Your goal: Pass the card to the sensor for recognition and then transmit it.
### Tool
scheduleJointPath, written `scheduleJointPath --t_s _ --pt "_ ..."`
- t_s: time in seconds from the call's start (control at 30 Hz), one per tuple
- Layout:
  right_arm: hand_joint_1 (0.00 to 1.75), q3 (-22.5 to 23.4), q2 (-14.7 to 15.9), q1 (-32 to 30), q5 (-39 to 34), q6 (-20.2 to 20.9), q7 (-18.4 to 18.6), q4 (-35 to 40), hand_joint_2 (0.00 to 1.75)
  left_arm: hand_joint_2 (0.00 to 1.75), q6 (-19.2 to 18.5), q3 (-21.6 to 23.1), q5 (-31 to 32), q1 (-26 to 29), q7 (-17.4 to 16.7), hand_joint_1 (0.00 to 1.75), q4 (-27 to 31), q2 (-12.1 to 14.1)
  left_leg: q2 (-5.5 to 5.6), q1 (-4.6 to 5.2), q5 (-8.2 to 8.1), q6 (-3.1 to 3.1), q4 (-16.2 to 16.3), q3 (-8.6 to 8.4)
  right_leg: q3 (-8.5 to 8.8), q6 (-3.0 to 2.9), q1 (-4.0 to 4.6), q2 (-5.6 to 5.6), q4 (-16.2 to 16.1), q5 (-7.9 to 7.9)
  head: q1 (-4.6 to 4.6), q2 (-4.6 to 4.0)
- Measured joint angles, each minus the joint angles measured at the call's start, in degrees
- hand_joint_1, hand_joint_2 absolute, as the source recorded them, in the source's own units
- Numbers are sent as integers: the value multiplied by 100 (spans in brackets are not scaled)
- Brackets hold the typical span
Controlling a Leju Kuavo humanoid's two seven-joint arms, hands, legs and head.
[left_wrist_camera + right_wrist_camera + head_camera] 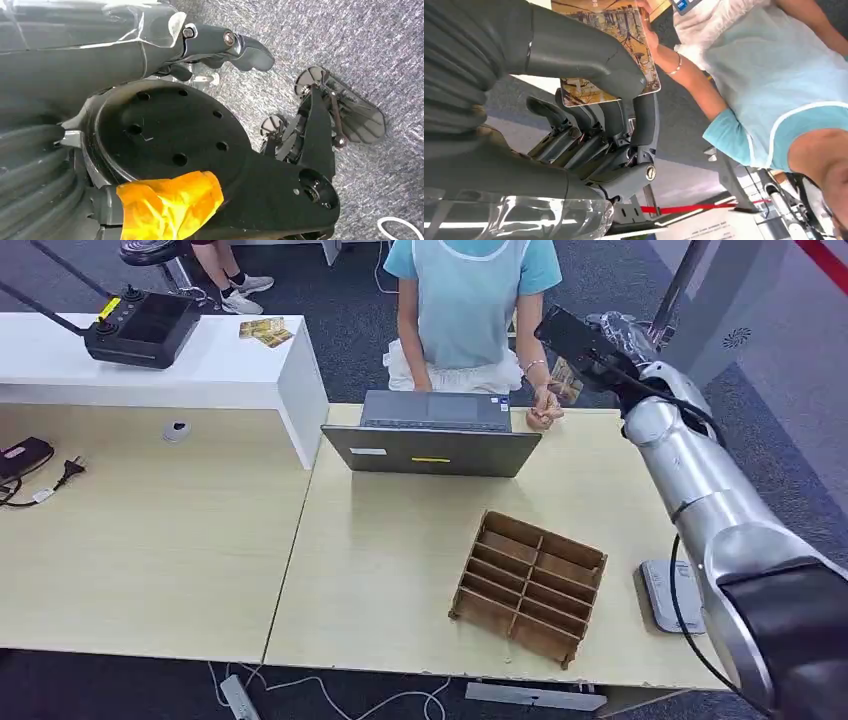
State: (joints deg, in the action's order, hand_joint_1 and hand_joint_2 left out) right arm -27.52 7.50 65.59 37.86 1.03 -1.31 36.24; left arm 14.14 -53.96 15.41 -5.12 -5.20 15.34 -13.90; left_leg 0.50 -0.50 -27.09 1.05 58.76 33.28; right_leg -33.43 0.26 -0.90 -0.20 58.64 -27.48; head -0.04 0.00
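Head view high over desk [400, 540], right wrist close behind fingers [644, 115], left wrist seemingly floorward

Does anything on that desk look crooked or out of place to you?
The wooden divider tray sits skewed, its sides at an angle to the desk edges, while the laptop stands square. A loose plug lies on the neighbouring desk. Nothing looks spilled or broken.

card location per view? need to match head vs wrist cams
Head view: the card is at upper right, in the right hand, next to the person's hand beyond the laptop.
Right wrist view: the card is at top centre, pinched under the thumb, and the person's hand is at its edge.
Left wrist view: not in it.
Shared landmark: the person's light blue top.
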Motion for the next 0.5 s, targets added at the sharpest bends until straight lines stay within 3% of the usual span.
scheduleJointPath --t_s 0.5 --pt "175 87 -24 1 4 -9 -4 -81 175 175 13 0 22 0 2 0 -2 0 0 0 0 0 0 1 0 0 0 0 0 0 2 0"
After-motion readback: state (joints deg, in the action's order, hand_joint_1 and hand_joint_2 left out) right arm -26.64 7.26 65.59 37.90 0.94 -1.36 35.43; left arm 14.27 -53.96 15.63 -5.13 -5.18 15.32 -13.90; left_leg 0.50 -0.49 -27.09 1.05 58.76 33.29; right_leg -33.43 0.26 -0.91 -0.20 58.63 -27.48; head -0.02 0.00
